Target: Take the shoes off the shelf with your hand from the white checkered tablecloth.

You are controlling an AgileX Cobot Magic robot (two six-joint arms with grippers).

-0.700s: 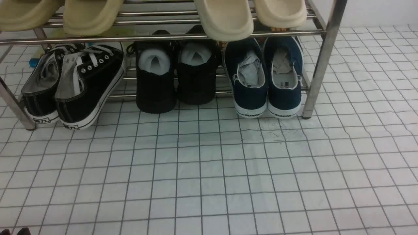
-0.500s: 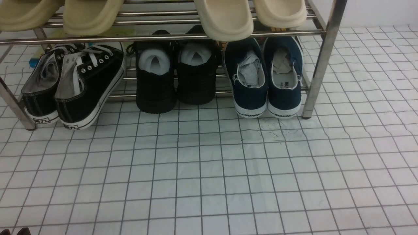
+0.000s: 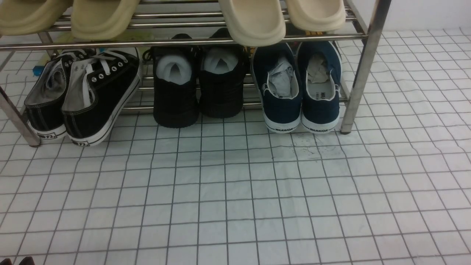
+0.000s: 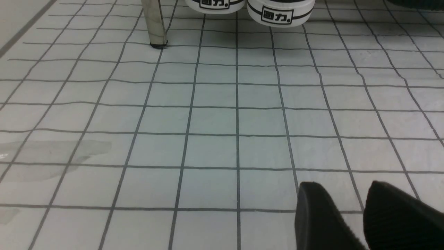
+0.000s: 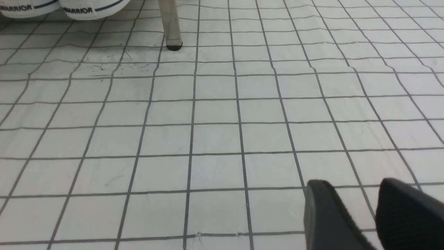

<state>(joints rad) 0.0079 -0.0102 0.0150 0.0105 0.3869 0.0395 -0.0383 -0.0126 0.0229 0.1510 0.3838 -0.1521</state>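
The shoes (image 3: pixel 300 88), well ahead of the right gripper (image 5: pixel 353 187), look light, with soft canvas; best pinch a heel rim. Right gripper and left gripper (image 4: pixel 347 189) are slightly spread, empty.

Plain white wall (image 3: pixel 423 14) at back right; soft, even indoor light, faint shadows.

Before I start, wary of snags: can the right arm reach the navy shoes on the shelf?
Probably yes: the navy shoes jut heels-first from the shelf, and only bare tablecloth lies between them and the right gripper; cream slippers overhang above.
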